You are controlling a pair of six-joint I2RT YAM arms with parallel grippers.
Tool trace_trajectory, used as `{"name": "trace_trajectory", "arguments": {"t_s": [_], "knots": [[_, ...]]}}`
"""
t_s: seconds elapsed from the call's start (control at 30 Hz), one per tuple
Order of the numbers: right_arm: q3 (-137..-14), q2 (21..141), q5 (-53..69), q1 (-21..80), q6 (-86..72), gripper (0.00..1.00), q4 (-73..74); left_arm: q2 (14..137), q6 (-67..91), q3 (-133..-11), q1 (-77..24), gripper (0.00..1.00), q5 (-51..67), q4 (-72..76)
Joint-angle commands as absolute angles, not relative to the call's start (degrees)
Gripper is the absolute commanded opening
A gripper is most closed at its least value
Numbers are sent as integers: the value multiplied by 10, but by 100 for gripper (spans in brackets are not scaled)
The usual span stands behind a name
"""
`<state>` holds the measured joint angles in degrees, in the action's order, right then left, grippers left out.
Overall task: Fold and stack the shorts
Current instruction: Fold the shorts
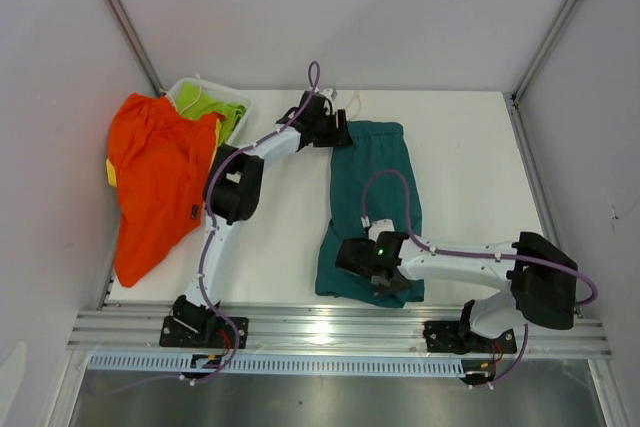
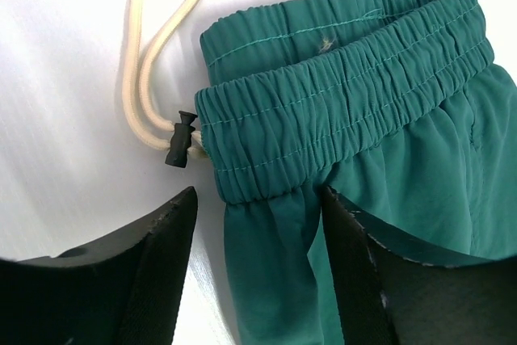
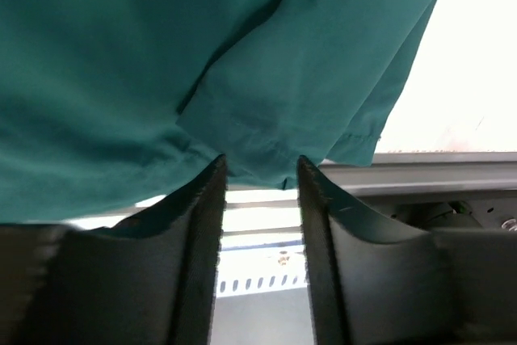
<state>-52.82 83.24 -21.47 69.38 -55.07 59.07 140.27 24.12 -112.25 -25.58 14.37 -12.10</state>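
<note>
White worktop (image 1: pixel 470 147) between pale walls, edged near the arm bases by a metal rail (image 1: pixel 340 322). At far left, orange shorts (image 1: pixel 150 187), unfolded and rumpled, overlapping a white bin (image 1: pixel 238 99) with lime-green shorts (image 1: pixel 205 105) inside. At centre and well apart from those, teal shorts (image 1: pixel 375 197), lying lengthwise with the waistband (image 2: pixel 347 103) far and the leg hems near. Look already doubled leg over leg, though hard to confirm.

Left gripper (image 1: pixel 335 134) at the waistband's far left corner, jaws wide, straddling the gathered elastic without clamping it. Right gripper (image 3: pixel 260 166) at the near hem, jaws at a narrow gap with the hem edge right at the tips; cannot tell whether pinched or merely touching. Beside the waistband, cream drawstring (image 2: pixel 149 62) trailing over bare worktop, threaded through a small black toggle (image 2: pixel 179 139).

Likely step: taking hold of both ends for a crosswise fold. Next move calls for closing through all layers at corner and hem, then carrying one end evenly over the other, drawstring tucked in. Stacking not yet begun.
</note>
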Motion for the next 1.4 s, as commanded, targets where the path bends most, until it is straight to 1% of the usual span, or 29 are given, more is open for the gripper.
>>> {"name": "trace_trajectory", "arguments": {"t_s": [0.0,0.13,0.2,0.3,0.33,0.37,0.4,0.43,0.57,0.7,0.8,0.9,1.03,1.23,1.3,1.37], "knots": [[-527,846,-271,699,-574,40,591,1412,254,-1144,-255,65,156,-121],[-533,870,-299,698,-573,39,582,1409,251,-1145,-255,62,154,-123],[-538,887,-308,699,-572,35,576,1409,250,-1146,-255,60,154,-124],[-543,897,-328,700,-581,23,575,1408,250,-1149,-255,57,154,-126],[-542,895,-332,702,-587,13,576,1406,250,-1148,-255,56,153,-126],[-541,883,-336,704,-592,9,576,1406,250,-1147,-256,56,152,-127],[-531,875,-337,706,-612,1,576,1406,250,-1149,-255,56,150,-127],[-523,863,-336,707,-625,0,574,1405,250,-1149,-255,55,148,-127],[-472,783,-328,708,-686,0,569,1407,250,-1155,-255,52,147,-127],[-427,677,-343,708,-761,0,617,1412,254,-1164,-255,50,142,-133],[-411,634,-346,704,-811,0,662,1412,254,-1165,-256,49,137,-134],[-404,629,-327,701,-812,0,657,1411,254,-1165,-255,49,129,-138],[-418,659,-323,719,-831,0,675,1405,250,-1163,-255,48,120,-147],[-482,686,-384,743,-886,0,790,1419,253,-1179,-254,48,126,-157],[-494,707,-387,743,-893,0,819,1424,258,-1188,-254,51,129,-160],[-495,730,-379,747,-907,0,830,1424,260,-1186,-254,58,129,-156]]}}
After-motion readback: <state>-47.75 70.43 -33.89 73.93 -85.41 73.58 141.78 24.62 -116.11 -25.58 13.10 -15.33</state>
